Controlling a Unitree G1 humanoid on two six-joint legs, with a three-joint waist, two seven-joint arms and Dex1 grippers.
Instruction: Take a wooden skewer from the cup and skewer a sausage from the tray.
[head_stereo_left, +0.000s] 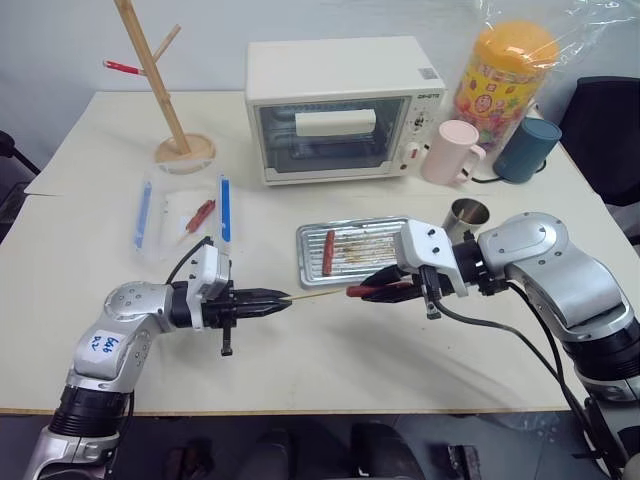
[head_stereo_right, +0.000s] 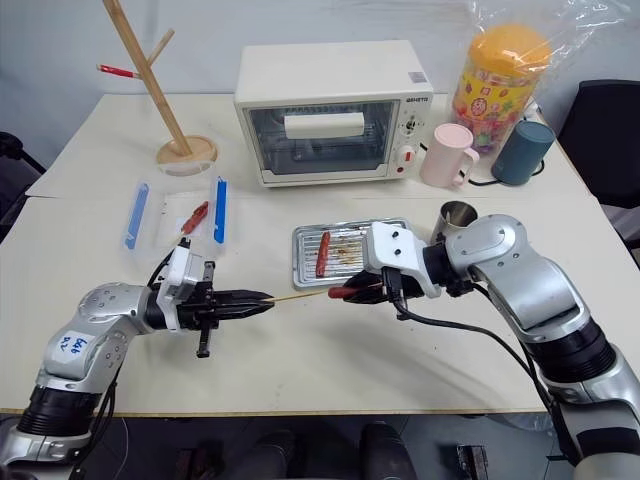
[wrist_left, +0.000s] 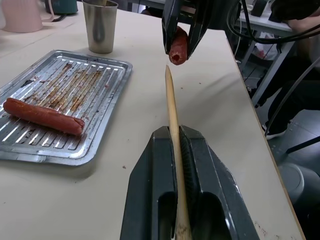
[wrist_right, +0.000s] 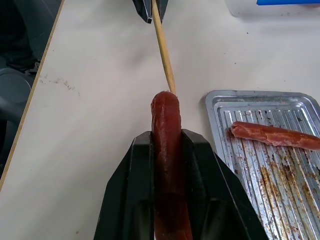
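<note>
My left gripper (head_stereo_left: 284, 299) is shut on the wooden skewer (head_stereo_left: 316, 296), which lies level and points across at the right gripper. My right gripper (head_stereo_left: 356, 291) is shut on a reddish-brown sausage (wrist_right: 166, 150), held end-on toward the skewer (wrist_left: 172, 115). The pointed tip stands right at the sausage's end (wrist_left: 178, 50); I cannot tell whether they touch. Both are above the table, just in front of the tray (head_stereo_left: 303, 262). A second sausage (head_stereo_left: 328, 252) lies on the tray's left side. The steel cup (head_stereo_left: 467, 215) stands behind the right gripper.
A white toaster oven (head_stereo_left: 345, 108) stands at the back, with a wooden branched stand (head_stereo_left: 165, 90) to its left. A clear blue-edged container (head_stereo_left: 185, 215) lies behind my left arm. A pink mug (head_stereo_left: 452, 152), a teal mug (head_stereo_left: 527, 150) and a bagged yellow jar (head_stereo_left: 505, 70) stand at the back right.
</note>
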